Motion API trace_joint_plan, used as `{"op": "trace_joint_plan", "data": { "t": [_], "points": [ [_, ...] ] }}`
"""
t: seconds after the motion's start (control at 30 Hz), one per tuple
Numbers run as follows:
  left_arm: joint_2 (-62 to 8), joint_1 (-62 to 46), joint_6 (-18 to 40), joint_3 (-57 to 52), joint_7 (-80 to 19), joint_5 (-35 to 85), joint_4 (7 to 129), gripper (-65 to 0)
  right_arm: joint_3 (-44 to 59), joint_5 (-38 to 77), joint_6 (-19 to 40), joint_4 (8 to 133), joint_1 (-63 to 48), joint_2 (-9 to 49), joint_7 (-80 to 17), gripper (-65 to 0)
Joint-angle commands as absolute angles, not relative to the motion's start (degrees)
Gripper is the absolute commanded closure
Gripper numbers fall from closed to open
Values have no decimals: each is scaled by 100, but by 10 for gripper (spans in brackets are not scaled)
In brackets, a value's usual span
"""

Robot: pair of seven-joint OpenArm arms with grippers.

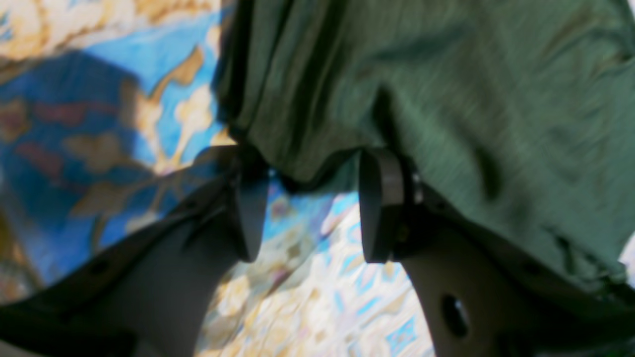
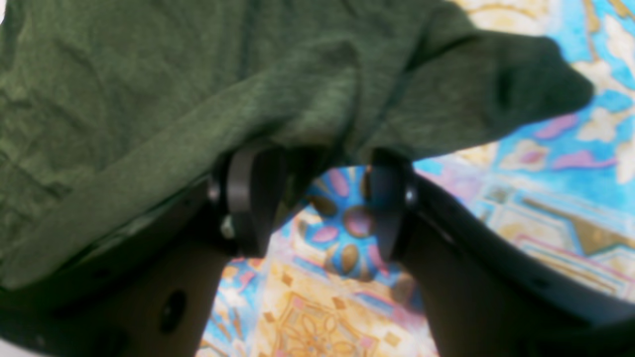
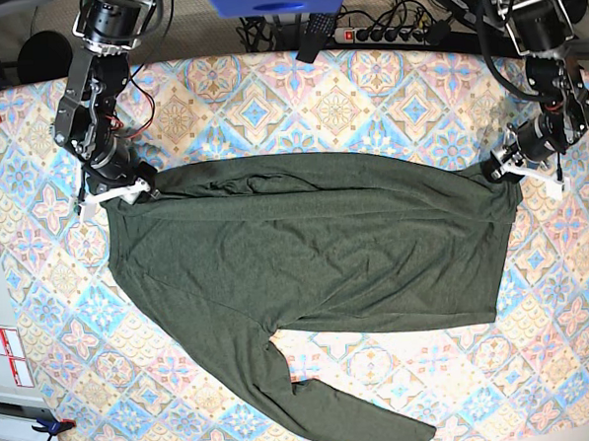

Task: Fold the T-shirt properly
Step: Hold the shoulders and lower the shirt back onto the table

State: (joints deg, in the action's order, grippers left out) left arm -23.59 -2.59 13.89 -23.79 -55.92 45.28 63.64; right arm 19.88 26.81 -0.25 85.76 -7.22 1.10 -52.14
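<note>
shirt first: the t-shirt [image 3: 316, 249] lies spread across the middle of the table [image 3: 367, 98], a dark olive-green knit on a patterned cloth [image 3: 259, 104] of blue, yellow and white tiles. its body runs wide from one arm to the other, and one long sleeve trails down toward the near edge of the table, ending close to the bottom of the base view.

the right gripper [image 2: 317, 198] sits at one far corner of the garment, on the left side of the base view. its jaws stand apart, with patterned cloth showing through the gap; green fabric drapes over the tips and over one finger [image 2: 248, 198], but nothing is pinched between the pads.

the left gripper [image 1: 307, 203] is at the opposite far corner, on the right side of the base view. its jaws are also apart, with the patterned cloth visible between them. the shirt's edge hangs across the top of the gap and lies against the outer side of one finger [image 1: 382, 203]. this view is blurred.
</note>
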Motion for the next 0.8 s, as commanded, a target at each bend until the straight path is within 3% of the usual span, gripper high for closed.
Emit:
{"op": "trace_joint_plan", "data": {
  "t": [0.0, 0.27, 0.47, 0.63, 0.77],
  "points": [
    [-2316, -22, 1385, -2360, -5675, 4497, 6088, -294, 2035, 2712, -4, 8611, -664, 163, -5147, -311],
    [-2123, 391, 1393, -2352, -5675, 4505, 5587, -279, 2633, 2712, -4, 8418, -673, 31, -5182, -312],
    [-1991, 391, 1420, -2352, -5675, 4514, 5587, -71, 2941, 2712, -4, 8057, -637, 4, -5165, -314],
    [-1991, 391, 1420, -2352, -5675, 4514, 5587, -7, 3081, 2853, -4, 7670, -497, 4, -5156, -315],
    [-1991, 391, 1420, -2352, -5675, 4514, 5587, 0, 3081, 3248, -4, 7292, -268, 22, -5147, -313]
  ]
}}
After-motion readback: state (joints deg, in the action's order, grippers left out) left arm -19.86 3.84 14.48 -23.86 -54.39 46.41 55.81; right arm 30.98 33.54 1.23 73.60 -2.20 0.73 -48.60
